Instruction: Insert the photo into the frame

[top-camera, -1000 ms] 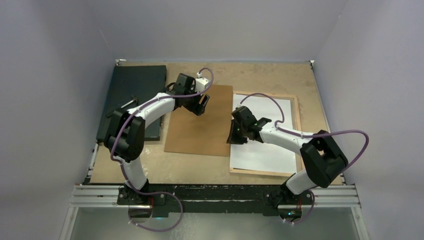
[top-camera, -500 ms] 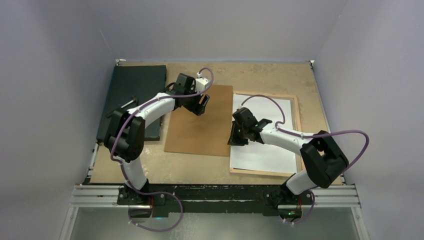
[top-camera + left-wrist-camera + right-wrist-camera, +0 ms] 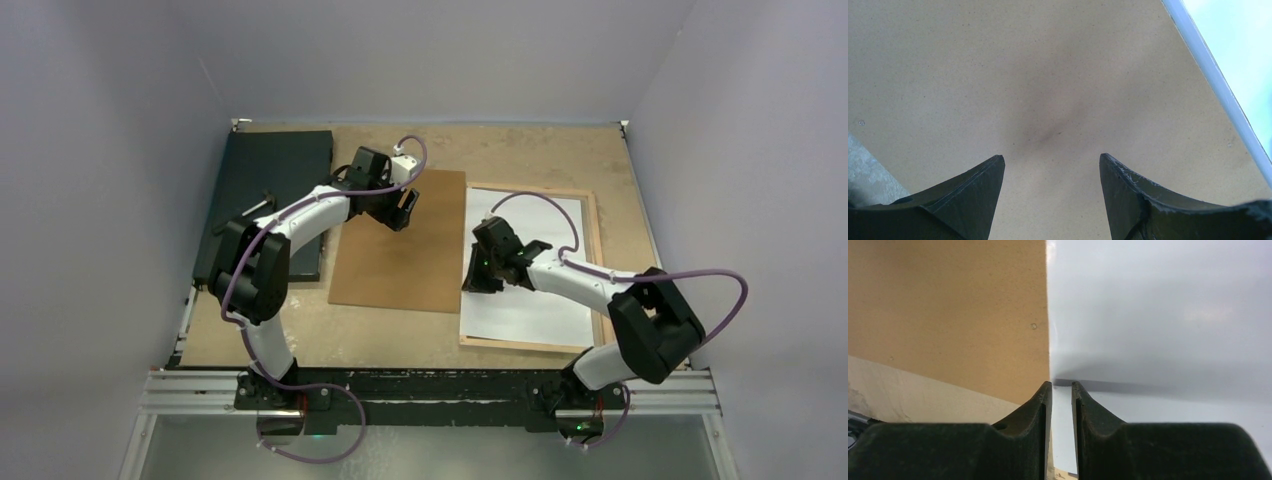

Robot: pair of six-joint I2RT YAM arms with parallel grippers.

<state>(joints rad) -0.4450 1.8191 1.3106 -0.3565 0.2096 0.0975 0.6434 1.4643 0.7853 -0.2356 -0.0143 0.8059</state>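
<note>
1. Hovering over the brown backing panel [image 3: 395, 270], the left gripper [image 3: 1050, 159] has its fingers wide apart and holds nothing.
2. The right gripper [image 3: 1060, 385] sits at the photo's [image 3: 520, 315] left edge, fingers almost together astride it. Whether they pinch it I cannot tell.
3. The photo lies white back up on the frame [image 3: 596, 225], whose far, right and near rails show.

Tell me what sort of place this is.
Probably a robotics lab test cell: plain grey walls box in a board-topped table, and a left arm and right arm stand bolted to a metal rail at its near edge.
</note>
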